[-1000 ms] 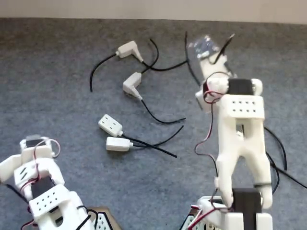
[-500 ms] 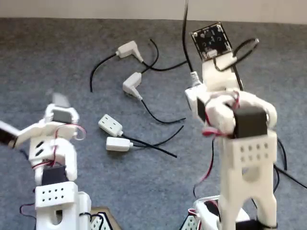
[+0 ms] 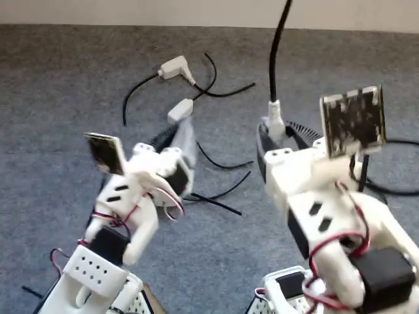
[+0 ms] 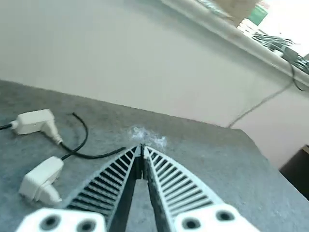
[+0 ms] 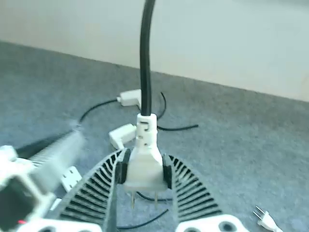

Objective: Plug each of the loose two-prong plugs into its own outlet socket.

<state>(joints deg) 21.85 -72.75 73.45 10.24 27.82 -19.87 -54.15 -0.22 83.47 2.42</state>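
Observation:
My right gripper is shut on a white two-prong plug, prongs pointing down and its thick black cable rising straight up. From above, that plug hangs over the carpet at centre right in the right gripper. My left gripper is shut with nothing in it, and reaches over the middle of the carpet. Two more white plugs lie at the back, both also in the left wrist view. A white outlet socket lies on the carpet beside the left arm.
Thin black cords trail across the grey carpet between the arms. A small loose plug lies on the carpet in the right wrist view. A pale wall borders the carpet at the back.
The right arm has pulled back from the far carpet and lifted the plug with its cable. The left arm has swung from the near left corner toward the middle, over the sockets.

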